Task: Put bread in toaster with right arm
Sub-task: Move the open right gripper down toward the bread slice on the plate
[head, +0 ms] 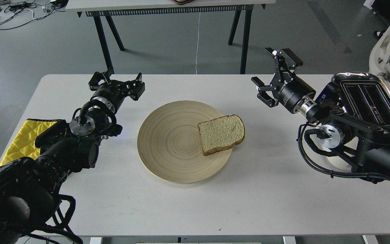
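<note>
The bread [221, 134] lies flat on the right side of a round wooden plate [171, 142] in the middle of the white table [195, 203]. The cream-white toaster [367, 101] with its chrome top stands at the table's right edge, partly hidden by my right arm. My right gripper [272, 74] is open and empty, raised above the table up and to the right of the bread, between it and the toaster. My left gripper [116, 82] is open and empty at the table's back left.
A yellow quilted cloth [24, 137] lies at the table's left edge under my left arm. Another table with black legs [103, 37] stands behind. A white chair [389, 37] stands behind the toaster.
</note>
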Robot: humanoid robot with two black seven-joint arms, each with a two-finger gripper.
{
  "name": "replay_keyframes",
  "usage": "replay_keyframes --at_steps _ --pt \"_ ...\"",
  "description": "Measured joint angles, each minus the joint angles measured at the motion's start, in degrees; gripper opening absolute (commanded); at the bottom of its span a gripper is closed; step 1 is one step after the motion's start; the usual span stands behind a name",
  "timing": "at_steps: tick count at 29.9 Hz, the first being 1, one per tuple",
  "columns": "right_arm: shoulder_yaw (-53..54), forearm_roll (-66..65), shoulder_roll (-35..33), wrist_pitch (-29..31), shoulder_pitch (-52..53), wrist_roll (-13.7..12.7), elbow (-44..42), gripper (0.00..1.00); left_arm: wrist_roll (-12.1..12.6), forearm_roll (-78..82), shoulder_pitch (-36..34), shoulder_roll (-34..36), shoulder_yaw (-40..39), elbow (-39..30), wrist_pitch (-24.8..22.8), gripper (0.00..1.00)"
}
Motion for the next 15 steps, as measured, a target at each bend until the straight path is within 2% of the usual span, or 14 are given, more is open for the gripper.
replay_keyframes --at_steps 8,15 --pt "-5.63 -0.29 6.33 -13.25 1.6 0.0 0.03 0.99 0.0 0.0 0.0 0.0 -0.03 0.0 0.0 1.0" --pt "-10.99 0.1 10.08 -21.51 1.68 0.0 0.39 0.99 0.0 0.0 0.0 -0.08 -0.03 0.0 0.0 1.0"
